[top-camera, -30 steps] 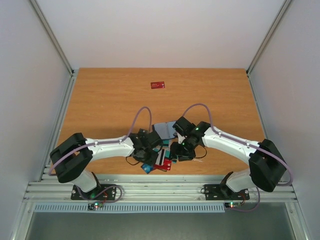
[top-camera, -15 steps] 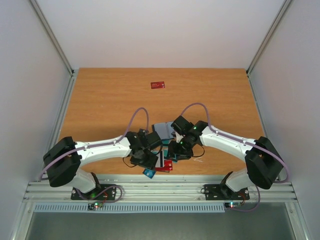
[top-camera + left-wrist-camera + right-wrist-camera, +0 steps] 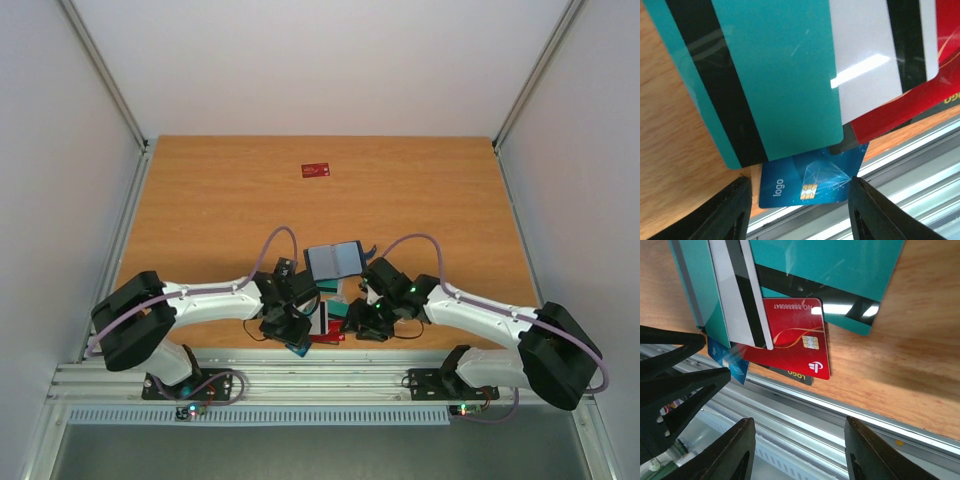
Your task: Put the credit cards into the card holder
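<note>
One blue card, lettering "logo"

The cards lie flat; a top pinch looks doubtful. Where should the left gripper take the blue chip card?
Take the blue chip card by its near corner, which seems to overhang the table edge: come from the near side, one finger above, one below. Its rest lies under the teal card.

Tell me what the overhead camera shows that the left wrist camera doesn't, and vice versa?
Only overhead: the card holder, and a lone red card far up the table. Only the left wrist: the chip and "logo" print on the blue card. Both: the overlapping card pile at the near edge.
</note>
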Available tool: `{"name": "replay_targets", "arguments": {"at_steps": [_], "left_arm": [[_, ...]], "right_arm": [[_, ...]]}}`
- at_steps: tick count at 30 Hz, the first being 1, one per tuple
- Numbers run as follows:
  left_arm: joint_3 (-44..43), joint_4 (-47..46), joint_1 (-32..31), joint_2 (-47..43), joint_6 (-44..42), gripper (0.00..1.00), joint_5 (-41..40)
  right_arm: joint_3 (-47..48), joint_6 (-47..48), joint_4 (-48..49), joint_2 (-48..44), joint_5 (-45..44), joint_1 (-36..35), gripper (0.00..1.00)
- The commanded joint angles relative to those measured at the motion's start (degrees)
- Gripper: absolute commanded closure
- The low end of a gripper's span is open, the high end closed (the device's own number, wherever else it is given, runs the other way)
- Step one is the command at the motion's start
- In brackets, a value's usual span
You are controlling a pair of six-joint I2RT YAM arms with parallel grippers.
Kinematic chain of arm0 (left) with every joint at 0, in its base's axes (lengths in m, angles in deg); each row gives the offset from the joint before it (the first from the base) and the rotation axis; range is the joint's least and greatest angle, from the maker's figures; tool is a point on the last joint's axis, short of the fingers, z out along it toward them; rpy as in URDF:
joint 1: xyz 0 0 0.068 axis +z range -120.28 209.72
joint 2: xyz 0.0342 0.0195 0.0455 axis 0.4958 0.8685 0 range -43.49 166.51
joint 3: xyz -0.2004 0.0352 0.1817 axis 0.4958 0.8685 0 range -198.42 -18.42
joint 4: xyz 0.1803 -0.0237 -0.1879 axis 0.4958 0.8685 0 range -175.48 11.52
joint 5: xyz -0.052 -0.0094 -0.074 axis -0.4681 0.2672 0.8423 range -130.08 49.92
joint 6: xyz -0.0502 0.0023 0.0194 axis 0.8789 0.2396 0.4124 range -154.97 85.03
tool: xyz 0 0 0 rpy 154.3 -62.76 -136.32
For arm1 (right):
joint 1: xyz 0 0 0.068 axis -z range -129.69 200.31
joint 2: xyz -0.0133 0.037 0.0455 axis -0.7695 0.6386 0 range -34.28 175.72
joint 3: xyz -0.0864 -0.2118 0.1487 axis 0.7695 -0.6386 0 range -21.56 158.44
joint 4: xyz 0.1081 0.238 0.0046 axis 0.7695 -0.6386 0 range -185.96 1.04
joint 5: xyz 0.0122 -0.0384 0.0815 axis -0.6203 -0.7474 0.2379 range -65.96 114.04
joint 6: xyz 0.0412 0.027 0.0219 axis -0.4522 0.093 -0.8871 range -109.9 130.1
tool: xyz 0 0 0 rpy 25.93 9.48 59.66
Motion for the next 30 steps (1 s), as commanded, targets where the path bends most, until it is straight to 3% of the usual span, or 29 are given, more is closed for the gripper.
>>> {"name": "replay_targets", "arguments": {"at_steps": [1,10,18,25,30], "left_arm": [[2.9,-7.2,0.3,1.8,-0.5,0.46,4.3],[5.1,-12.8,0.0,1.9,1.8,0.46,12.4],[5.2,-19.7,-0.2,-0.9,5.0,0.46,19.8],[1.1,-8.8,1.2,-10.0,3.5,0.46,14.8],[-0.3,-2.0,4.1,-9.8,-0.1,0.48,10.5]], "right_arm": [[-1.7,-5.7,4.4,-2.5,-0.5,-1.4,0.50],[-3.3,-7.8,4.0,-6.0,-2.2,-2.5,0.50],[-10.0,-12.0,13.3,-7.4,-1.7,-4.5,0.50],[-14.9,-14.4,27.0,-4.1,0.3,-5.6,0.50],[-15.1,-14.5,32.9,-0.2,1.2,-6.9,0.50]]}}
